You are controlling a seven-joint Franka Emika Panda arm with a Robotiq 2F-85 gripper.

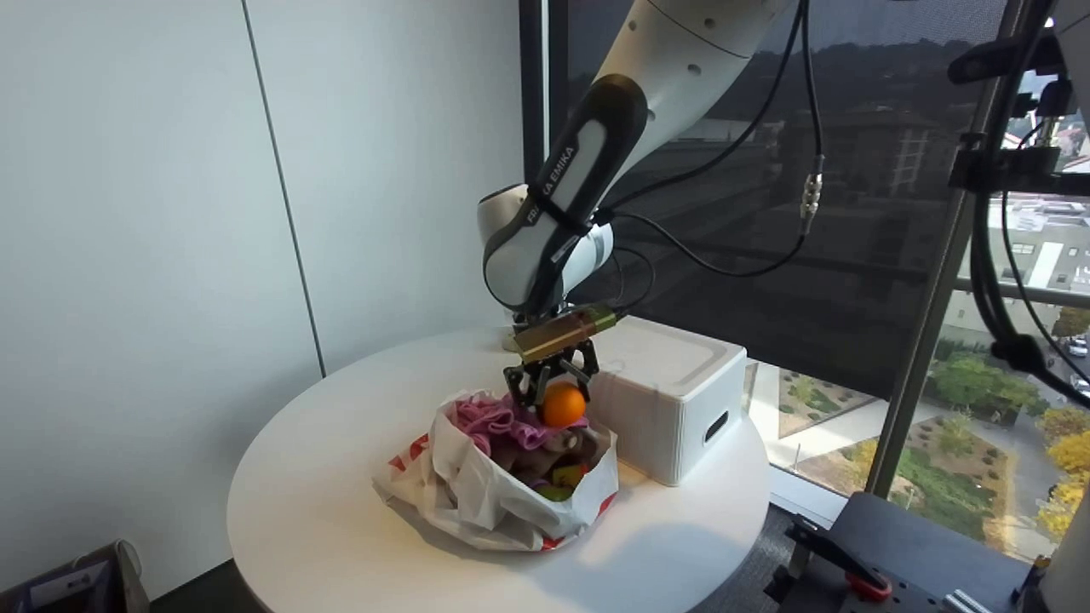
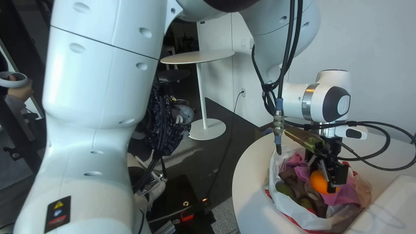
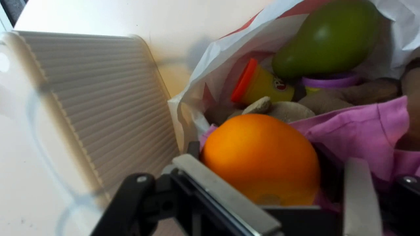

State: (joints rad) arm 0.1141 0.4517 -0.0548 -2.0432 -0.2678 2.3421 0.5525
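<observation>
Apparently holding an orange (image 3: 259, 154) in the gripper (image 1: 559, 398); close above pink cloth (image 3: 361, 131) in a white bag (image 1: 515, 509), beside a white box (image 1: 651, 409).

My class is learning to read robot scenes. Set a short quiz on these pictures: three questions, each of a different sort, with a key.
1. Multiple choice: what does the gripper have between its fingers?
A) a green fruit
B) an orange
C) a yellow tub

2. Fill in the colour: the cloth in the bag is ____.

3. True or false: the white box stands inside the bag.

Key:
1. B
2. pink
3. False: the white box stands beside the bag, on the same table.
</observation>
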